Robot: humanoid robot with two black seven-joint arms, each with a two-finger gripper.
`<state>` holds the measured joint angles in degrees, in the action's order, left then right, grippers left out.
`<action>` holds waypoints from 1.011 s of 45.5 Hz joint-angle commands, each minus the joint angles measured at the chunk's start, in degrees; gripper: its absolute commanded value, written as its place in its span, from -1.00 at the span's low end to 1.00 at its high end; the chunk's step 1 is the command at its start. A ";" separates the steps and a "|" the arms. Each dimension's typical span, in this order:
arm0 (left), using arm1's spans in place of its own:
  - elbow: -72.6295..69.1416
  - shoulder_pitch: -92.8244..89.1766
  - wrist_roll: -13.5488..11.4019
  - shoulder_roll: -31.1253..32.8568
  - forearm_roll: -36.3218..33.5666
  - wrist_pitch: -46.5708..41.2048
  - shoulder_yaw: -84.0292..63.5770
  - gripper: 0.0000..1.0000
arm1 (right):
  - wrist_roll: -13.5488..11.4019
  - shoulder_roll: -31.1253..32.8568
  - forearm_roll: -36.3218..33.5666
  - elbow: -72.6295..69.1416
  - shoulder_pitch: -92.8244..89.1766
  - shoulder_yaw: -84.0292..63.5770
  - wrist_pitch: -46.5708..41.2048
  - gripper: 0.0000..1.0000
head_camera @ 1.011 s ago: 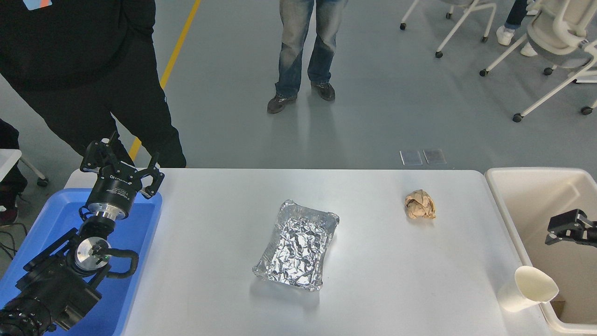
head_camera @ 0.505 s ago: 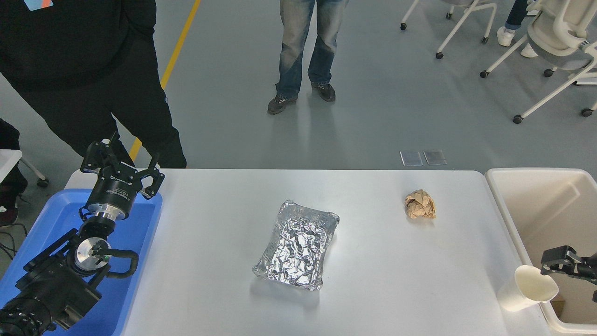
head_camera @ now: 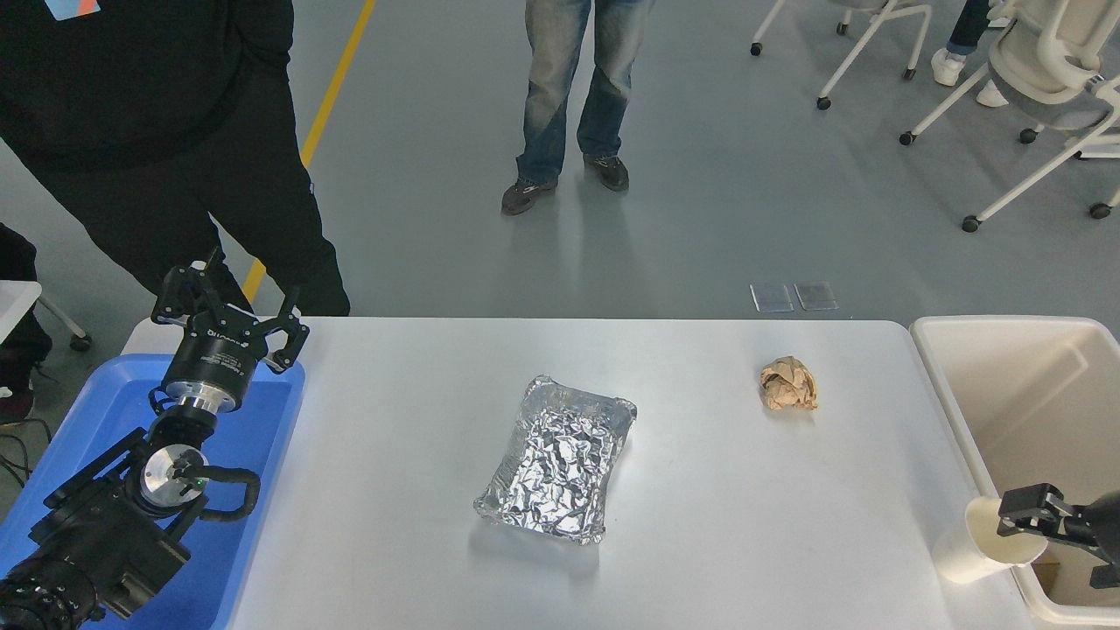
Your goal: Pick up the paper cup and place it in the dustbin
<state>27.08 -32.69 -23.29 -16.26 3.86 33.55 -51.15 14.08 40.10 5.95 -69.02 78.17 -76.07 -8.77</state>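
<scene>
The paper cup (head_camera: 967, 551) is small and off-white and stands upright at the table's near right corner, its mouth up. The dustbin is a deep cream-beige bin against the table's right end. My right gripper (head_camera: 1060, 544) comes in from the right edge, low over the bin's near corner. It looks open, with one fingertip (head_camera: 1022, 509) over the cup's mouth and the other lower, near the picture's edge. My left gripper (head_camera: 229, 308) is parked open above the blue tray at the lower left.
A crinkled silver foil tray (head_camera: 560, 459) lies mid-table. A crumpled brown paper ball (head_camera: 787, 383) lies at the far right. A blue tray (head_camera: 262, 437) sits under the left arm. Two people stand beyond the table's far edge.
My right gripper has come down and toward the near edge, from above the bin's middle to the cup's mouth. The cup, foil tray and paper ball have not moved.
</scene>
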 commanded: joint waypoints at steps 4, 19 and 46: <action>-0.01 0.00 0.00 0.00 0.00 -0.06 0.00 0.98 | -0.02 -0.46 0.12 2.22 -3.72 1.80 5.08 0.39; -0.01 0.00 0.00 0.00 0.00 0.03 0.00 0.98 | 0.42 -0.55 -0.06 2.05 -3.55 2.24 5.26 -0.53; -0.01 0.00 0.00 0.00 0.00 0.03 0.00 0.98 | 3.58 0.94 0.12 1.69 3.65 2.15 4.47 -1.00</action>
<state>27.07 -32.69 -23.29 -16.26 3.87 33.58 -51.15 16.87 39.83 6.01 -67.28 76.65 -73.80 -3.59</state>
